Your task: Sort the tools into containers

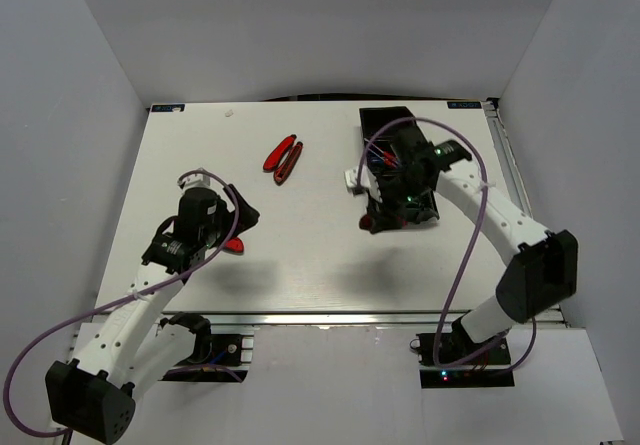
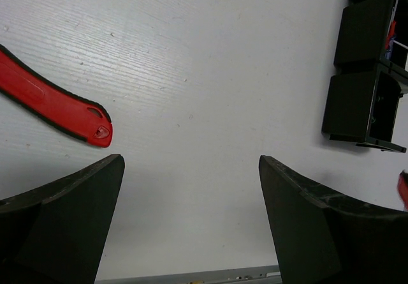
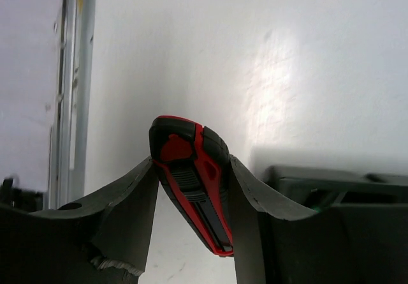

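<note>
**Sorting stage, one tool in hand.** Right gripper [image 3: 191, 169] pinches a red-and-black-handled tool [image 3: 189, 147] by its handle, just beside the black tray [image 1: 385, 123] at the table's far right. Left gripper [image 2: 191, 217] is spread and empty above the table [image 2: 210, 105], with a red handle [image 2: 54, 102] lying just beside one finger. A red-handled pair [image 1: 283, 158] lies close together, mid-table. The tools are probably rigid and moderately heavy (their rubbery grips should resist slipping). They are best gripped across the handle, near the balance point.
</note>
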Robot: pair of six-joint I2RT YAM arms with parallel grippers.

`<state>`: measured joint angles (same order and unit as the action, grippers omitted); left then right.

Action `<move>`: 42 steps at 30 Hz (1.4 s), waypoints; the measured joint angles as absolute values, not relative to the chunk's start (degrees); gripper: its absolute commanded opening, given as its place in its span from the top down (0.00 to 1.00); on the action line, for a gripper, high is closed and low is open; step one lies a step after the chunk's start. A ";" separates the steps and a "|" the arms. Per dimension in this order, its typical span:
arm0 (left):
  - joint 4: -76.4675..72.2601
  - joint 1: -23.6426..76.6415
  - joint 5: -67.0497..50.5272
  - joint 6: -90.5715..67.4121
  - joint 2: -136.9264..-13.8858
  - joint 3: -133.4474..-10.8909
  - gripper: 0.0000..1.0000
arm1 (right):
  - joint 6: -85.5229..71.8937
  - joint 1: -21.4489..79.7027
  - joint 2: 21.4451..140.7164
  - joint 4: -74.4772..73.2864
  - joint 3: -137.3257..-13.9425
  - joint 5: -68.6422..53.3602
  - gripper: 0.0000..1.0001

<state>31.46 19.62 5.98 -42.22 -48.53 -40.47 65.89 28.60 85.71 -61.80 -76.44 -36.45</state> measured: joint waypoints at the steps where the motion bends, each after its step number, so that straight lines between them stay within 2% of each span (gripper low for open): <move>1: 31.53 19.62 6.00 -42.26 -48.53 -40.71 0.02 | 63.96 28.75 87.74 -61.71 -80.44 -37.65 1.00; 10: 32.18 19.62 6.46 -44.51 -48.56 -41.34 0.02 | 49.39 25.12 109.23 -50.65 -118.52 -37.52 1.00; 12: 32.38 19.62 6.46 -45.30 -48.56 -41.34 0.02 | 47.09 22.44 113.95 -46.70 -123.28 -37.01 1.00; 21: 32.58 19.62 6.37 -49.04 -48.56 -41.34 0.02 | 37.28 11.20 128.40 -26.74 -124.68 -34.74 1.00; 32: 33.01 19.57 5.96 -52.84 -49.89 -41.34 0.02 | 34.83 11.05 130.89 -12.82 -121.58 -35.14 1.00; 34: 33.01 19.57 5.74 -53.25 -50.19 -41.36 0.02 | 34.61 11.16 131.41 -11.49 -120.29 -35.11 0.95; 37: 33.47 19.57 5.19 -53.76 -51.13 -41.71 0.02 | 34.44 11.16 133.03 -10.24 -119.70 -34.65 0.83; 38: 33.47 19.57 5.08 -53.98 -51.44 -41.85 0.02 | 34.44 11.16 133.34 -10.07 -119.33 -34.52 0.75; 39: 33.50 19.57 5.02 -54.15 -51.70 -41.98 0.02 | 34.44 11.16 133.62 -10.07 -118.98 -34.33 0.56; 40: 33.50 19.57 4.91 -54.37 -51.90 -42.06 0.02 | 34.44 11.14 133.80 -9.89 -118.43 -34.04 0.48; 41: 33.47 19.57 4.84 -54.59 -52.01 -42.09 0.02 | 34.44 11.14 133.86 -9.87 -117.95 -33.76 0.36; 42: 33.54 19.57 4.82 -54.83 -52.05 -42.09 0.02 | 34.22 11.14 133.88 -9.67 -117.45 -33.50 0.29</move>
<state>33.54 19.57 4.82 -54.83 -52.05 -42.09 34.22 11.14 133.88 -9.67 -117.45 -33.50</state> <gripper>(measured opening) 0.980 0.567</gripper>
